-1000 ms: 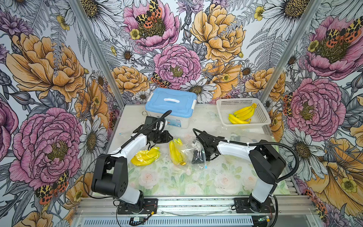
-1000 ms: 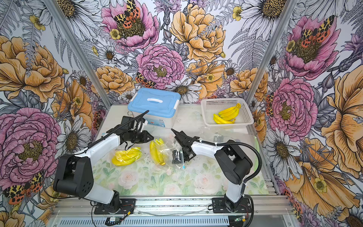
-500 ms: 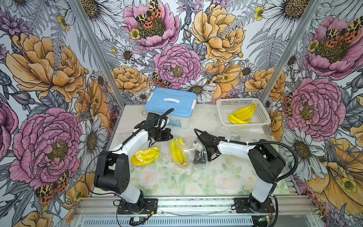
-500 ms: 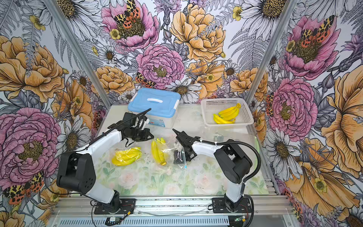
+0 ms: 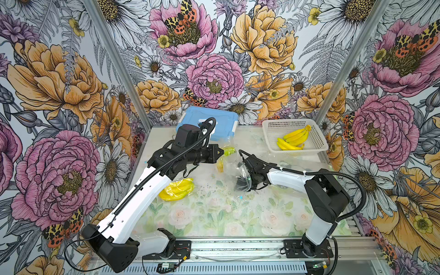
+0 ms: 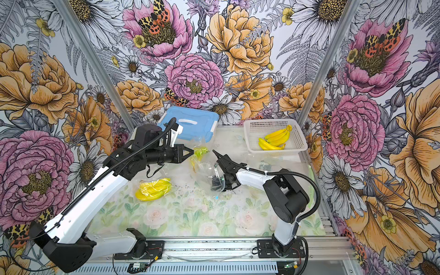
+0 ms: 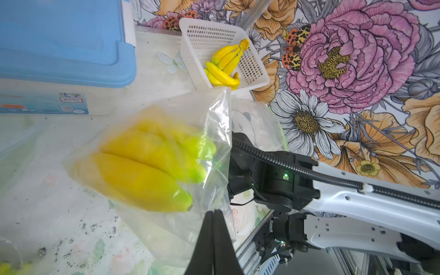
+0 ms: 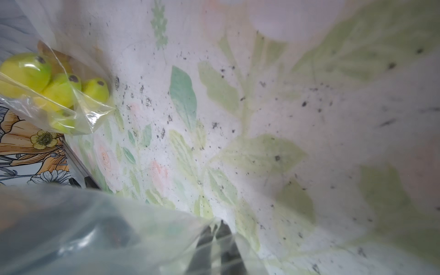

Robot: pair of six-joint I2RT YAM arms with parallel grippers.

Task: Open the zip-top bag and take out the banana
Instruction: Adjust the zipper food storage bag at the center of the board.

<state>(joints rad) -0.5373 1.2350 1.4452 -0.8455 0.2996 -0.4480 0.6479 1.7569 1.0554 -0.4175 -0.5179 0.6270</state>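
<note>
Clear zip-top bag [image 7: 215, 123] holding banana bunch [image 7: 142, 171], held near blue-lidded storage box [image 5: 223, 123], pinched by fully closed left gripper [image 7: 213, 214], also clamped by closed right gripper [image 8: 215, 229].

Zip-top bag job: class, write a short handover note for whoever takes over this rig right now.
Left gripper: shut on the edge of the zip-top bag.
Right gripper: shut on the same bag's plastic.
Things: bag held between the grippers, banana inside; another bagged bunch lies on the table; bananas in the white basket.
Done: both grips set; seal state unclear.
Left: pull the mouth open, take the banana out.
</note>
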